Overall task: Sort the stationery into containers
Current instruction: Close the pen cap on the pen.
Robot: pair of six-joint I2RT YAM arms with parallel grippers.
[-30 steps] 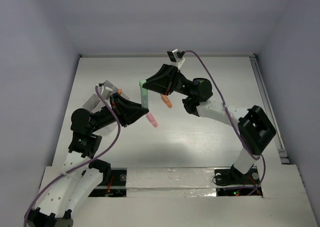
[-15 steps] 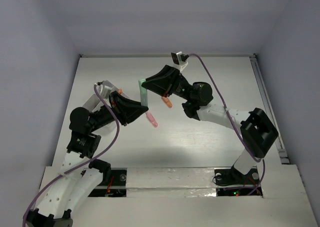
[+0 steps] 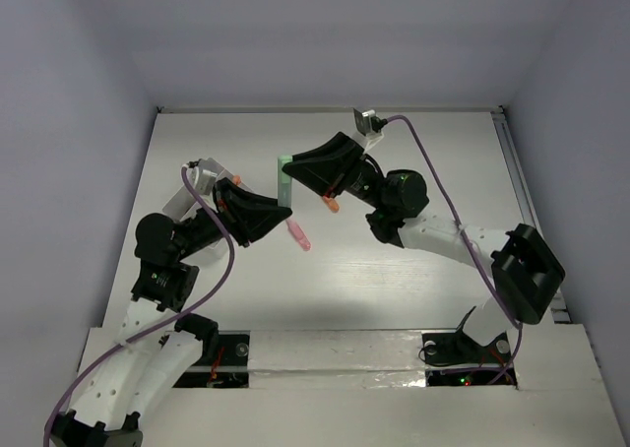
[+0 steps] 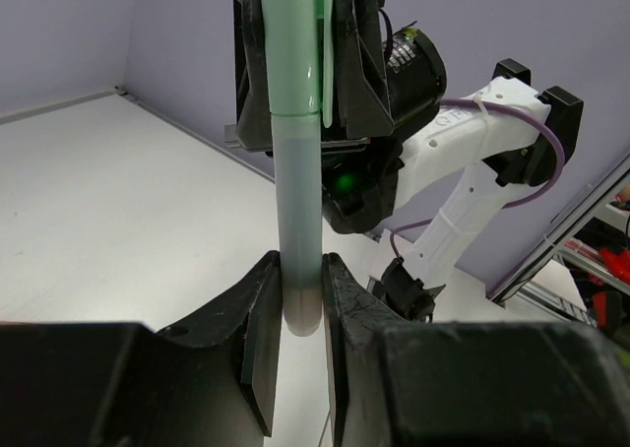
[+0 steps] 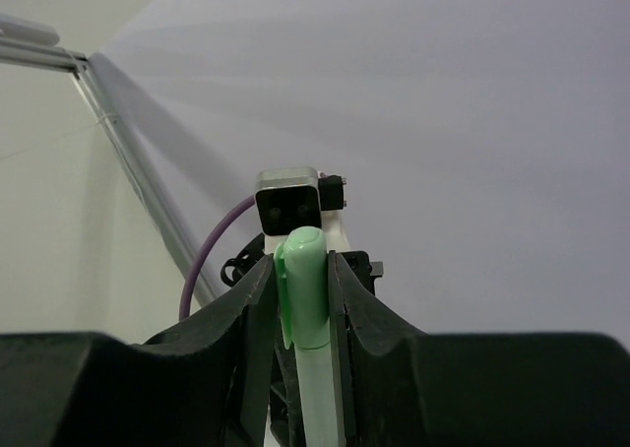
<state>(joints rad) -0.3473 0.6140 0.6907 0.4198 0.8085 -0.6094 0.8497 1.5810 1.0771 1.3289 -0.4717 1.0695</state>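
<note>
Both arms meet above the middle of the white table (image 3: 246,137) and hold one thing between them: a short pastel green marker (image 3: 285,184) with a clipped cap and a paler grey-green barrel. It is off the table surface and runs from one gripper to the other.

The left gripper (image 3: 283,207) has its two black fingers pressed on the lower end of the barrel, with almost no gap apart from the barrel itself; its wrist view shows this grip clearly (image 4: 298,299). The right gripper (image 3: 286,167) is clamped on the other end, on the green cap (image 5: 305,270). Its jaws stand a little wider, one on each side of the cap and touching it.

Under the arms, a small pink marker (image 3: 298,236) lies on the table just beside the left gripper's tip. A small orange marker (image 3: 331,203) lies near it, below the right gripper and apart from the pink one.
</note>
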